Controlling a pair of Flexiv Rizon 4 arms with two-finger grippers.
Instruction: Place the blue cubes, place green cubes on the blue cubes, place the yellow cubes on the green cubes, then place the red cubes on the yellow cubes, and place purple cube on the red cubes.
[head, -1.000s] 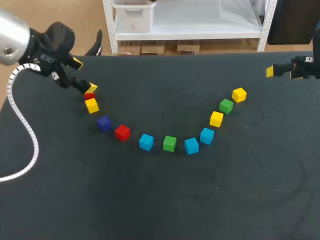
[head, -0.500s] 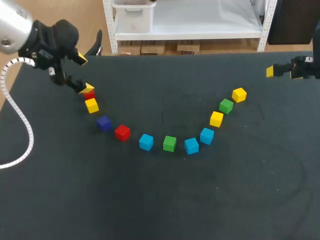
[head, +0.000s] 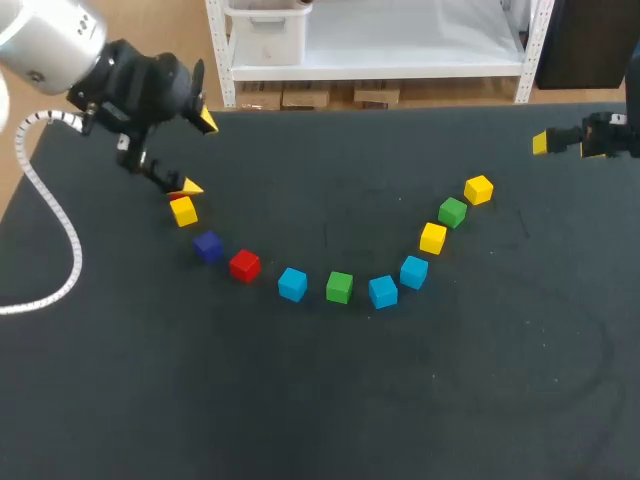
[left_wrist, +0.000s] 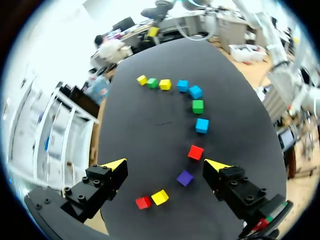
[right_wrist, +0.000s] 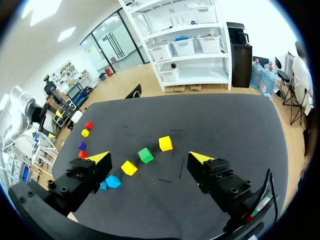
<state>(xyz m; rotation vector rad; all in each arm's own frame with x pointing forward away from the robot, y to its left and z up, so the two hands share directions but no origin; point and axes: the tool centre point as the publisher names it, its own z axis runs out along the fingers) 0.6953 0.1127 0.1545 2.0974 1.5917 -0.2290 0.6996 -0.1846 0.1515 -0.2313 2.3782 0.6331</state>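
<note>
Yellow-tipped left end effector (left_wrist: 165, 164), spread wide, hangs over the small red cube (left_wrist: 143, 202) ending the arc on the black table (left_wrist: 150, 125); I'd centre squarely first, avoiding the yellow cube (left_wrist: 160, 197) just beside it.

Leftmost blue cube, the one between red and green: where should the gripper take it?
Probably from above, on the blue cube: pinch the two faces clear of neighbours. It sits flat, and the red cube and green cube flank the other two.
</note>
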